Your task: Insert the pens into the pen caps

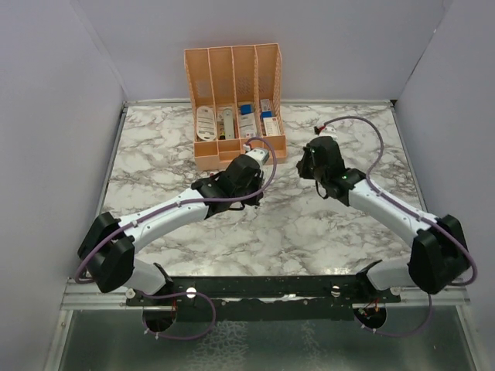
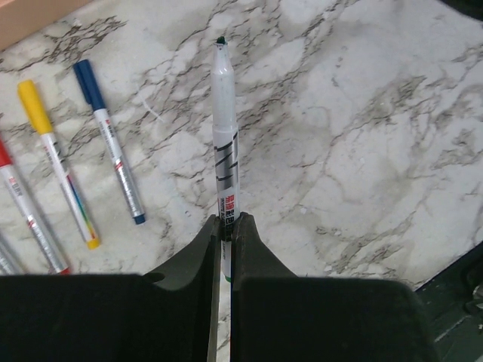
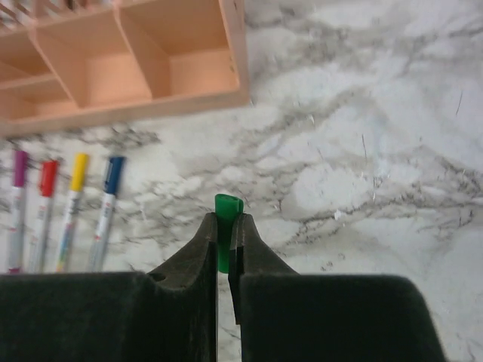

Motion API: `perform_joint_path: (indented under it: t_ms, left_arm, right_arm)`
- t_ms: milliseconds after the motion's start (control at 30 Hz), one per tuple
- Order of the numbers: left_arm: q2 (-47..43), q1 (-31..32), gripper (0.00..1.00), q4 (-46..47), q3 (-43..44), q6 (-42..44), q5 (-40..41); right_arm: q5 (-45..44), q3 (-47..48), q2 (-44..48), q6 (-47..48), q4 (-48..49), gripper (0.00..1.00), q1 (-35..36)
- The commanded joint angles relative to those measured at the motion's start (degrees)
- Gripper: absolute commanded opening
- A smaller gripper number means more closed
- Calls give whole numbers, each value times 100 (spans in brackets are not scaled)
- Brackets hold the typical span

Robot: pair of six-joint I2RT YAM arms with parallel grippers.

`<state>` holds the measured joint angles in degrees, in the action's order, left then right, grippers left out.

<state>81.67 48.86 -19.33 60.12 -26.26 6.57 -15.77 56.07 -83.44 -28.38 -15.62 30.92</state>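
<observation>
Left jaws: clamped on green pen (image 2: 223,128), gripped low on barrel, bare tip pointing away over bench (image 2: 362,151). Right jaws: pinched tight on green cap (image 3: 227,205), open end hard to see. In top view both arms meet mid-bench, pen and cap apart, not yet mated. Farther left: purple pen (image 3: 16,204), red pen (image 3: 44,211), yellow pen (image 3: 73,204) and blue pen (image 3: 107,204) lie side by side, each looks capped. Beyond them, organiser (image 3: 151,109) on far side. My read: four of five done. Green remains: line tip up with cap mouth, push home.
</observation>
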Motion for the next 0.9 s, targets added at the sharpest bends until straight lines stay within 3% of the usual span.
perform_joint_path:
  t_ms: [0, 333, 867]
  left_arm:
    - [-134, 36, 0, 1168, -223, -271, -838]
    - [143, 233, 0, 2888, -431, -697, -1727]
    - [357, 475, 0, 2989, -325, -559, -1674]
  right_arm:
    - [42, -635, 993, 236, 1569, 1, -58]
    - [385, -1856, 2565, 211, 3246, 1, -56]
    - [907, -1966, 2895, -77, 3319, 1, -54]
